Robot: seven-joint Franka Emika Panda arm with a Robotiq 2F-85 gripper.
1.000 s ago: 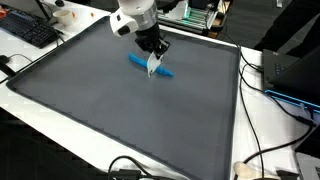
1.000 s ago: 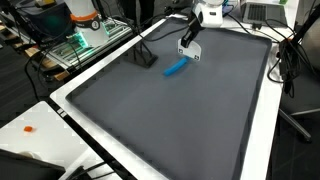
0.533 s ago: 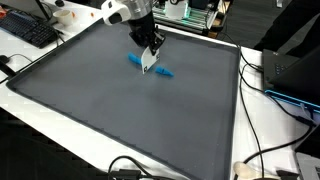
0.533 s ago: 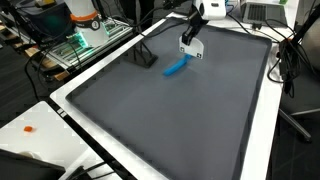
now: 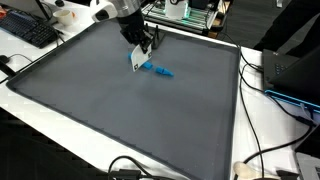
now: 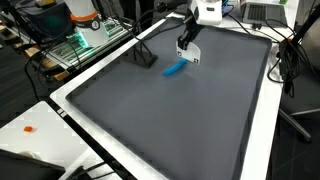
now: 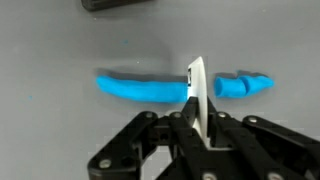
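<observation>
My gripper [image 5: 141,47] is shut on a thin white flat piece [image 5: 137,62], held edge-down just above the dark grey mat [image 5: 100,110]. A blue elongated lump [image 5: 158,70] lies on the mat right beside it. In the wrist view the white piece [image 7: 197,88] stands between a long blue part [image 7: 140,86] and a short blue part [image 7: 246,85], with a gap between the two. In the exterior view from the other side the gripper [image 6: 187,46] and white piece [image 6: 191,56] hang just behind the blue lump [image 6: 176,68].
A black block [image 6: 146,58] lies on the mat near the blue lump, at the top edge of the wrist view [image 7: 115,4]. A keyboard [image 5: 28,30], a laptop [image 5: 292,78] and cables sit outside the mat's white border. A small orange item [image 6: 30,128] lies on a separate white table.
The gripper has risen and moved along the blue lump, still holding the white piece. The blue lump has stayed on the mat.
</observation>
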